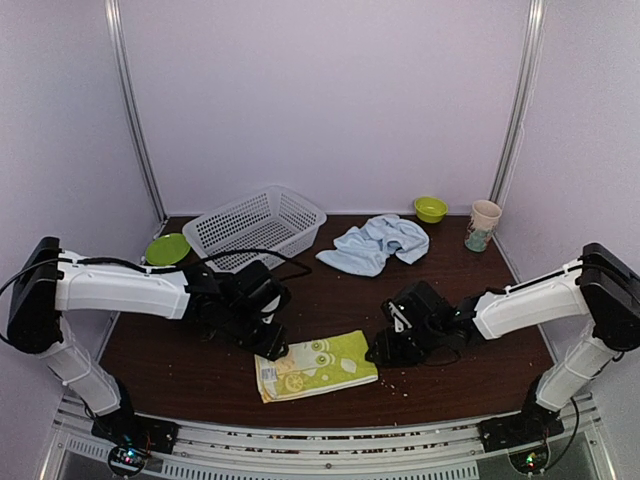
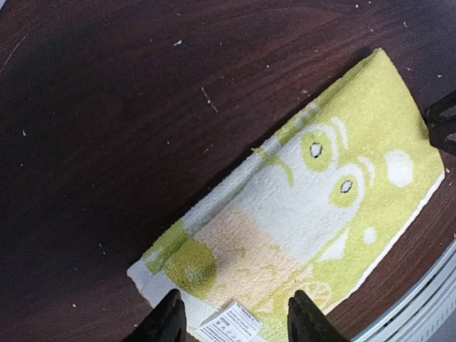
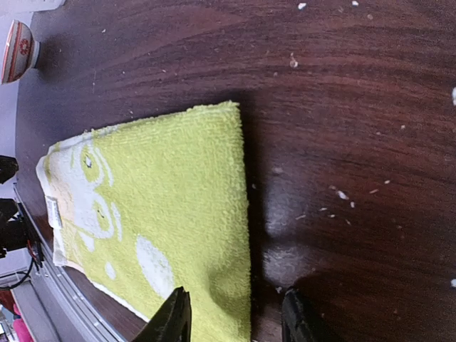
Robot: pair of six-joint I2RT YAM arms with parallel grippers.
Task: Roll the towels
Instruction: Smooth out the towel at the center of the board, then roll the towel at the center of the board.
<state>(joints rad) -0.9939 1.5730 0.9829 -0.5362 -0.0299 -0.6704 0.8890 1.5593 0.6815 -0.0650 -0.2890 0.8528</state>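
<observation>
Both claws stand with their fingers apart and empty, one at each short end of the lemon-print towel (image 1: 315, 365). The towel lies flat on the counter (image 1: 330, 295) near its front edge. Its long axis runs left to right between the arms, the right end a little farther back. The left claw (image 1: 272, 345) hangs at the towel's left end and the right claw (image 1: 383, 350) at its right end, so each arm is about equally near. A roll would most likely have to start from one of these short ends and travel along that axis.

From the left wrist, the left claw (image 2: 236, 313) straddles the towel's (image 2: 320, 206) near corner, where a white care label (image 2: 228, 326) shows between the fingers. From the right wrist, the right claw (image 3: 235, 313) straddles the towel's (image 3: 178, 192) plain green edge, which looks thick, perhaps doubled. Whether either claw touches the cloth cannot be told.

Only the top view shows the pale blue towel (image 1: 375, 243). It is crumpled well apart toward the back, beside the white mesh basket (image 1: 255, 225).
</observation>
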